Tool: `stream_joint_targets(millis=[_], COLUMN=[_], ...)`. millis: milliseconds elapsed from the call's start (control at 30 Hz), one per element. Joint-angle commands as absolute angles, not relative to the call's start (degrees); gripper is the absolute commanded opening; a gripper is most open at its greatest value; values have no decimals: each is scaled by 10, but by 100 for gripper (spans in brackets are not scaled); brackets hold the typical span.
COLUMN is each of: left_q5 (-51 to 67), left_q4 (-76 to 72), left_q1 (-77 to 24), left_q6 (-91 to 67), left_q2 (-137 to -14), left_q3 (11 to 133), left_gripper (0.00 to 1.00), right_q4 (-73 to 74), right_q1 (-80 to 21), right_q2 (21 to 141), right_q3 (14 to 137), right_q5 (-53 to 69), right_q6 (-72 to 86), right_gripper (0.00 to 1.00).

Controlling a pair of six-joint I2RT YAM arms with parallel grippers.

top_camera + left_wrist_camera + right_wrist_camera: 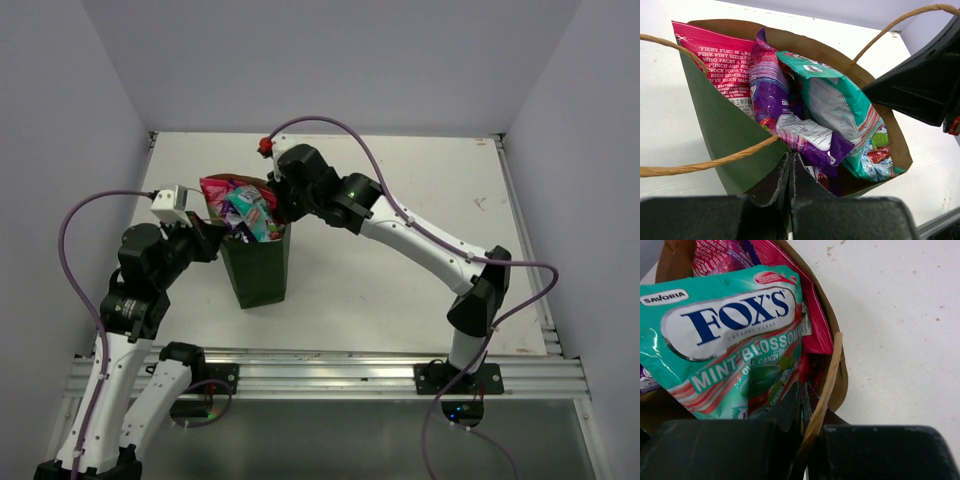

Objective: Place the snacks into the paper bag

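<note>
- Nearest the lens in the left wrist view, the left gripper (790, 165) has its fingers pressed together on the near rim of the paper bag (720, 135). I judge it to be pinching the green wall.
- Inside the bag stand a red packet (722, 57), the purple packet (771, 95) and the teal packet (840, 110), their tops poking above the rim.
- One tan loop handle (705, 162) droops across the wall just beside those fingers and could snag on release.
- In the right wrist view, the right gripper (804, 402) is closed narrow over the opposite kraft rim.
- The teal packet leans toward that gripper, and a second red packet (816, 325) sits between the teal one and the bag wall. Bare table (890, 315) lies beyond.
- In the top view, the bag stands upright left of the table's middle, gripped on two sides and well apart from every table edge.
- No packet shows outside the bag, so loading looks done. What seems left is letting go and backing the arms away.
- Open room lies behind the bag and to its right. The left gripper has the side wall (60, 120) nearer.
</note>
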State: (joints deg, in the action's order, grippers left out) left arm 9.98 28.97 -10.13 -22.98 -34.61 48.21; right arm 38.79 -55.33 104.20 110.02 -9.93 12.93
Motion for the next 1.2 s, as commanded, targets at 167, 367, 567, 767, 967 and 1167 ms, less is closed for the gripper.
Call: stream_joint_targets(millis=[167,367,567,767,967,1167], left_q5=[225,276,202,136,105,112], left_q4=[145,71,18,9,-14,-34], left_q1=[-102,-119,-226,-303,-325,-332], left_q6=[-232,-256,-258,-256,-252,-260], left_q2=[-380,-405,-453,-480,-487,-496], left_q3=[500,487,485,483,472,447], left_gripper=[0,0,0,0,0,0], right_q4=[403,413,421,422,400,385], right_q1=[-551,-551,-546,-525,-473,-447], right_q2=[967,920,874,818,777,755], right_q3=[1132,1103,1064,999,908,855], right_q5=[-162,-206,-238,-251,-211,-198], right_q6=[93,82,80,85,101,110], right_gripper=[0,0,0,0,0,0])
